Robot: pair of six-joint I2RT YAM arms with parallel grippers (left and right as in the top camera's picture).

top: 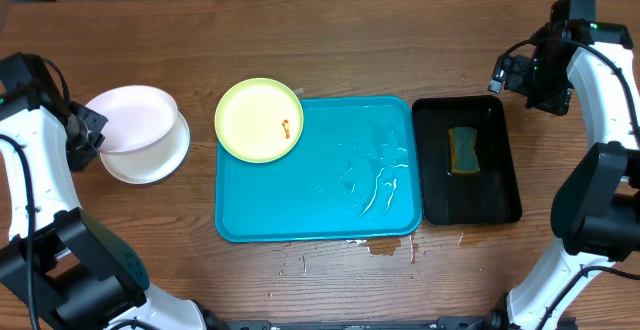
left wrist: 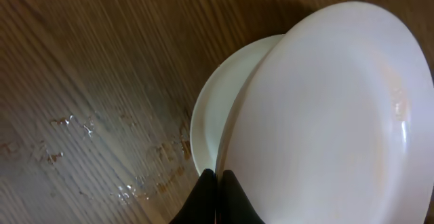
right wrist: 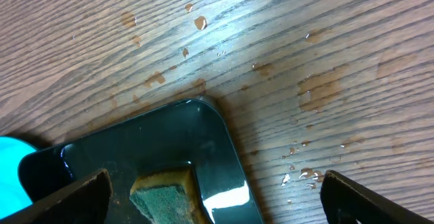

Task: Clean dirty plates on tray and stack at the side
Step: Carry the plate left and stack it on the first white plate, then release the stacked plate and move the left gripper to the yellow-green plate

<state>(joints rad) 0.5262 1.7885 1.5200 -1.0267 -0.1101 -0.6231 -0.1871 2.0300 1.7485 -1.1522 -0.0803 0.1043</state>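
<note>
My left gripper (top: 92,128) is shut on the left rim of a white plate (top: 133,116), held tilted over a second white plate (top: 155,160) on the table left of the tray. In the left wrist view the jaws (left wrist: 218,178) pinch the upper plate's (left wrist: 325,115) edge, with the lower plate (left wrist: 217,108) beneath it. A pale yellow-green plate (top: 259,119) with an orange smear lies on the cyan tray's (top: 330,205) far left corner, overhanging the rim. My right gripper (top: 505,73) is open and empty above the black tray's far edge, and its jaws show in the right wrist view (right wrist: 217,207).
A narrow black tray (top: 495,190) right of the cyan tray holds a yellow-green sponge (top: 462,150); tray (right wrist: 203,136) and sponge (right wrist: 163,197) also show in the right wrist view. Water streaks the cyan tray and wets the table near it.
</note>
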